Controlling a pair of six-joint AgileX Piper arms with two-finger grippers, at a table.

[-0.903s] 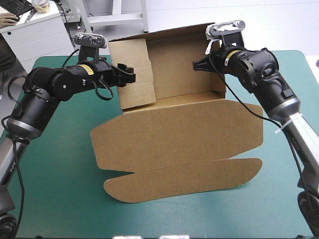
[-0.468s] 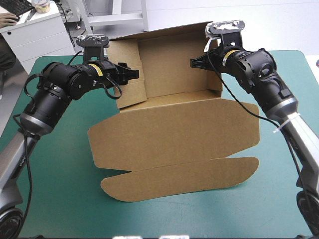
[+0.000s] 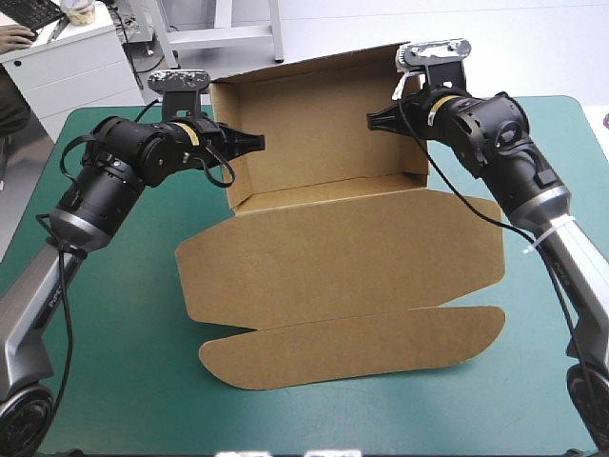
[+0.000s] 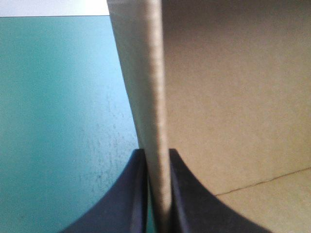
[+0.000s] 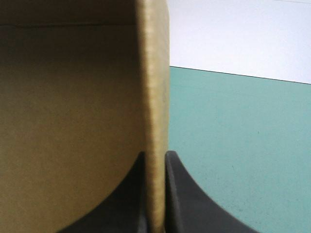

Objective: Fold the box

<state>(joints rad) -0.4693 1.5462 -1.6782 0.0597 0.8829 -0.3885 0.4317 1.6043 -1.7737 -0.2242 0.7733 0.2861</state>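
Observation:
The brown box [image 3: 333, 257] is held tilted up over mid-table as an open tray, back wall and both side walls raised. Its lid lies flat toward the front, ending in a long rounded flap [image 3: 352, 345]. My left gripper [image 3: 251, 143] is shut on the top edge of the upright left wall. In the left wrist view that wall's edge [image 4: 146, 87] runs between my black fingers [image 4: 131, 199], where the left gripper [image 4: 158, 162] pinches it. My right gripper [image 3: 373, 121] is shut on the right wall's upper edge. The right wrist view shows the board edge [image 5: 154, 87] clamped in the right gripper [image 5: 154, 162].
Teal-green cover [image 3: 105, 324] shows to the left, right and front of the box. The box's back wall is held up in the air above the table. The rounded flap reaches toward the front edge of the table.
The left wall panel, earlier leaning inward over the tray, now stands upright. My left gripper has closed onto its edge. The right gripper has kept its hold, and the box shifted slightly.

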